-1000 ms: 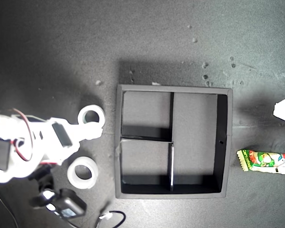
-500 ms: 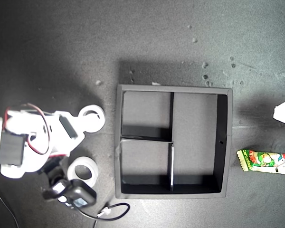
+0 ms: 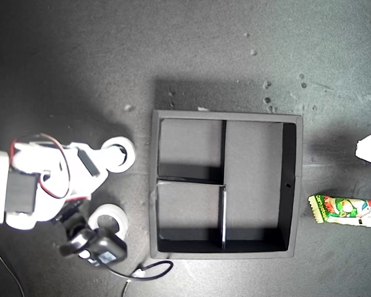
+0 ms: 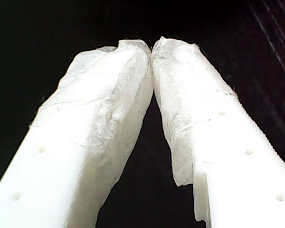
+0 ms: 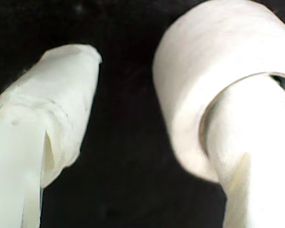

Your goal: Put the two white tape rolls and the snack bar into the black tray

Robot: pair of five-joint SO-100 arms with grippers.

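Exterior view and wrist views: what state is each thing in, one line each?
black tray: empty in every section.
tape roll at my second gripper: flat on the table, a finger in its hole.
other tape roll: flat, outside the tray.
snack bar: outside the tray.
my first gripper: shut, empty.
my second gripper: open.
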